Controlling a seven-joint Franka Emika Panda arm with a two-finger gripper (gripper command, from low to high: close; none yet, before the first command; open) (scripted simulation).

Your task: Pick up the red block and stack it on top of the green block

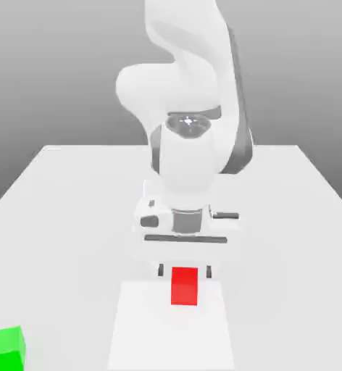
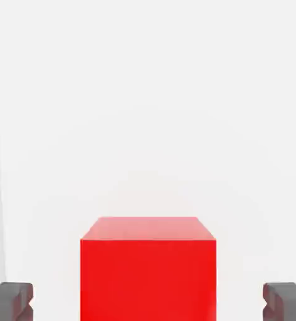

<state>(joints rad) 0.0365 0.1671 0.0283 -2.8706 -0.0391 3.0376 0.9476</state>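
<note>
The red block [image 1: 185, 286] rests on the white table, near its front middle in the exterior view. My gripper [image 1: 184, 271] hangs low right over it, with a dark fingertip showing on each side of the block's top. In the hand view the red block [image 2: 148, 269] sits between the two dark fingertips [image 2: 10, 301], with a clear gap on both sides, so the gripper [image 2: 148, 302] is open and not touching it. The green block [image 1: 5, 348] stands on the table at the front corner, at the exterior view's left, far from the gripper.
The white arm [image 1: 192, 109] rises behind the gripper and covers the table's middle. A brighter white rectangular patch [image 1: 141, 333] lies under and in front of the red block. The table's back edge [image 1: 94, 147] runs across the exterior view.
</note>
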